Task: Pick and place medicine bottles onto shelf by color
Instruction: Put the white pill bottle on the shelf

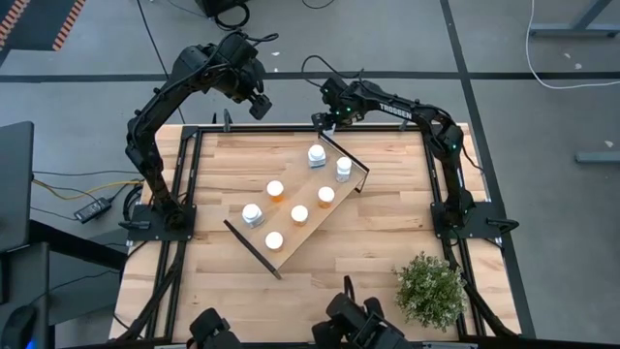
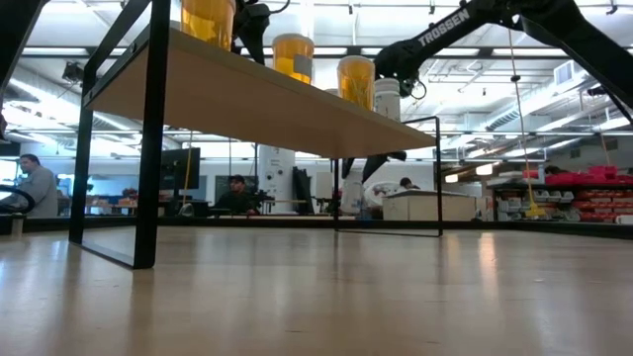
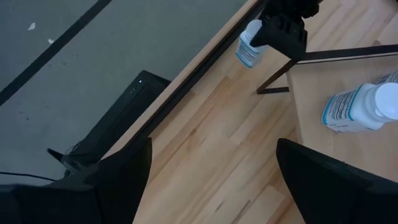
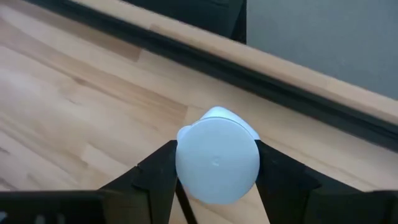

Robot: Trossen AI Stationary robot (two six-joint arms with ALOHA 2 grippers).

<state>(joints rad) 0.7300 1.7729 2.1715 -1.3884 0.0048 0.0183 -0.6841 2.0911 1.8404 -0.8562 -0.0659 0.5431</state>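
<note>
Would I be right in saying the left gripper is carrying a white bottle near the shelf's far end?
Not quite: it is the right gripper that is shut on the white bottle, as the right wrist view shows. The left gripper is open and empty. The shelf part holds.

Seen from table height: the shelf [image 2: 247, 99] on thin dark legs, three orange-bodied bottles [image 2: 294, 56] and a white bottle [image 2: 387, 99] standing on it, a dark arm [image 2: 465, 25] reaching above, people [image 2: 235, 195] seated in the room behind.
</note>
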